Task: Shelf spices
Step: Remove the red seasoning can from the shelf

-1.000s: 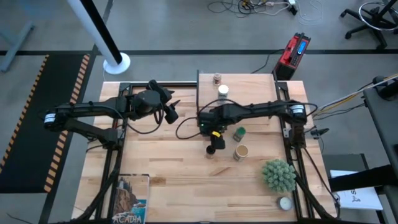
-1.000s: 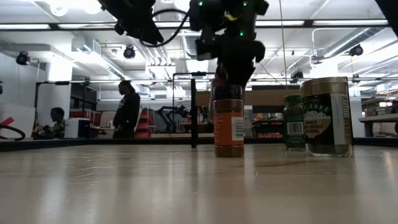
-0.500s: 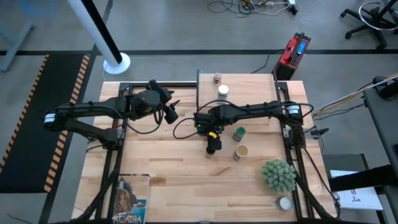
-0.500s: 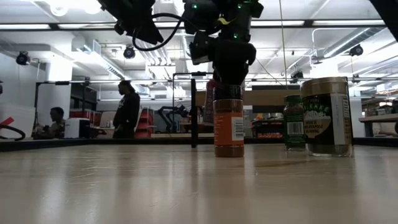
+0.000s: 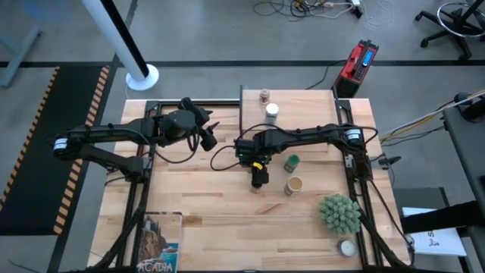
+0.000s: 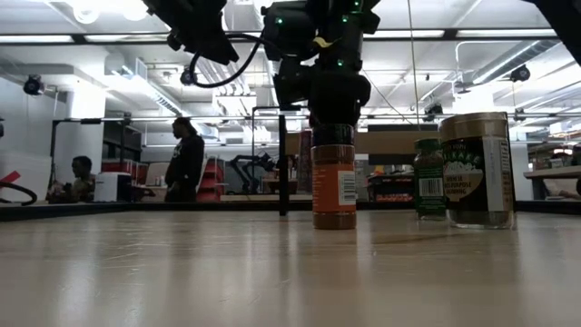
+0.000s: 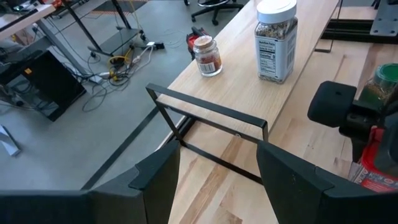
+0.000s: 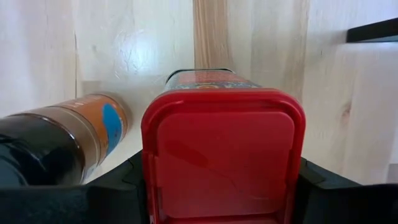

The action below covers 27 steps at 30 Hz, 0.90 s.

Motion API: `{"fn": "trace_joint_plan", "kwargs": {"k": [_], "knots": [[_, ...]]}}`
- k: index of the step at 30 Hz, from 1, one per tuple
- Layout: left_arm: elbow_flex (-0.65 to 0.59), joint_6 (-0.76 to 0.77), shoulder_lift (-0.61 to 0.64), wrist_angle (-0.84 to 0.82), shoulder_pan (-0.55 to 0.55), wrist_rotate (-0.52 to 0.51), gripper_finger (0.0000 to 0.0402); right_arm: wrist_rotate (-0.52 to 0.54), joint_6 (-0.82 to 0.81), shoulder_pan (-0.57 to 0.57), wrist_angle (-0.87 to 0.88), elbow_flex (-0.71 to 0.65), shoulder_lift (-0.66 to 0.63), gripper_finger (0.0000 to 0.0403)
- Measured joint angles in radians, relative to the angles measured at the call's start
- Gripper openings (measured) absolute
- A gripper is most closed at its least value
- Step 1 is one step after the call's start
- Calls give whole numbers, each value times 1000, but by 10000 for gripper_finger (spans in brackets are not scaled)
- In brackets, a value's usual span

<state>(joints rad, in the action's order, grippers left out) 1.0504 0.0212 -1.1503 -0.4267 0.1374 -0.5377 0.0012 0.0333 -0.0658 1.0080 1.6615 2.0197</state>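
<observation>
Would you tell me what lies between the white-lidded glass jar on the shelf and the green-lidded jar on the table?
The right arm's dark forearm crosses between the white-lidded glass jar and the green-lidded jar, as the high view shows.
</observation>
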Motion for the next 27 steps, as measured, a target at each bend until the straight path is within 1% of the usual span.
{"fn": "trace_joint_plan", "kwargs": {"k": [8, 13, 19, 27], "knots": [[0, 0, 0, 0, 0, 0, 204, -2, -14, 0, -1, 0, 0, 195], [0, 0, 0, 0, 0, 0, 204, -35, -6, 0, 0, 0, 0, 195], [0, 0, 0, 0, 0, 0, 204, -35, 9, 0, 33, -1, 14, 195], [0, 0, 0, 0, 0, 0, 204, -35, 17, 0, 16, -2, 36, 195]]}}
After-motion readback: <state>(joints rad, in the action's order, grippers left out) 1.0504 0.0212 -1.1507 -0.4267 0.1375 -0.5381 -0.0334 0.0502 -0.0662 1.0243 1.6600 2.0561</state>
